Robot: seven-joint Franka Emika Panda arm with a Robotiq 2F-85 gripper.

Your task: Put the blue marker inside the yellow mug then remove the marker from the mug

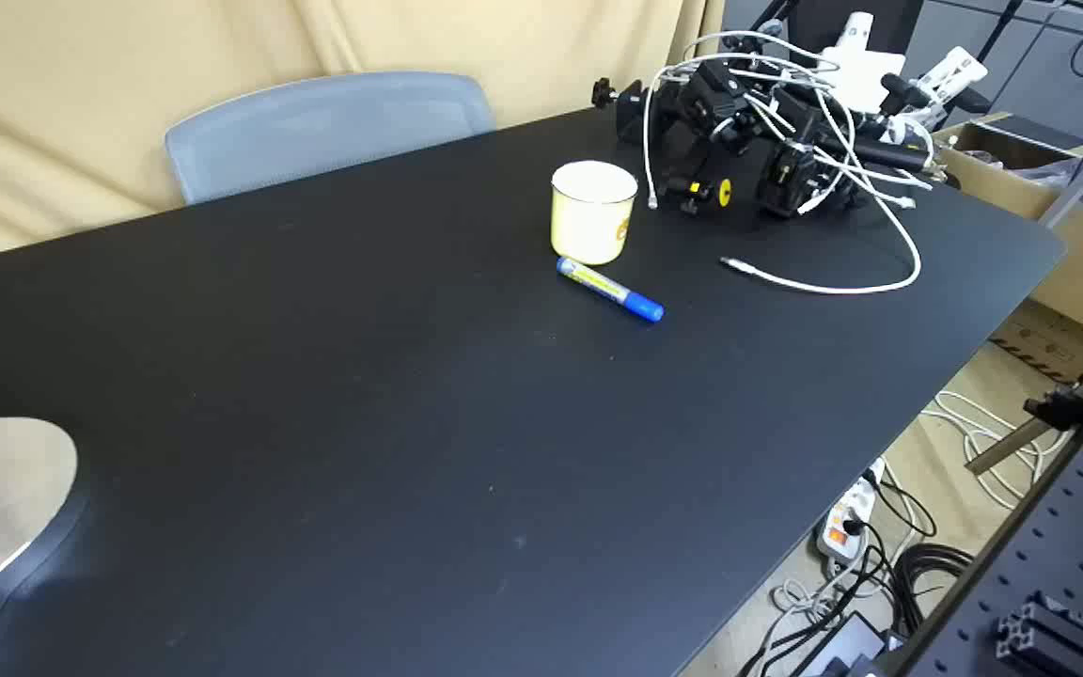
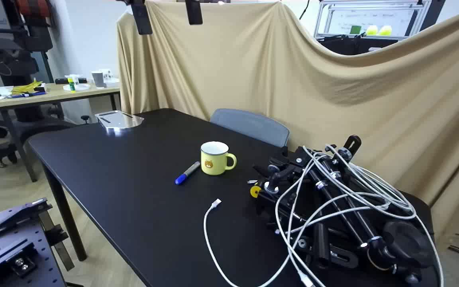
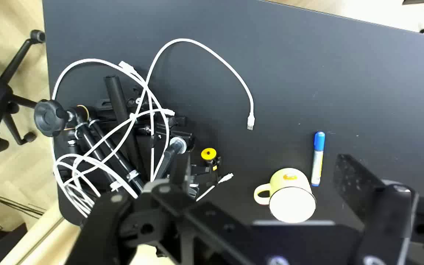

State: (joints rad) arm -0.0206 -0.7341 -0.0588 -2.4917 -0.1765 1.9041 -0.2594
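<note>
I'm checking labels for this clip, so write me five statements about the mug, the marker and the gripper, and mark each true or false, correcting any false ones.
1. The yellow mug stands upright on the black table. True.
2. The gripper is open and holds nothing. True.
3. The mug's outside is plain, with no picture on it. False: a small bear face shows on it in an exterior view.
4. The blue marker lies with its blue cap pointing away from the mug. True.
5. The marker is inside the mug. False: it lies on the table, beside the mug.
</note>
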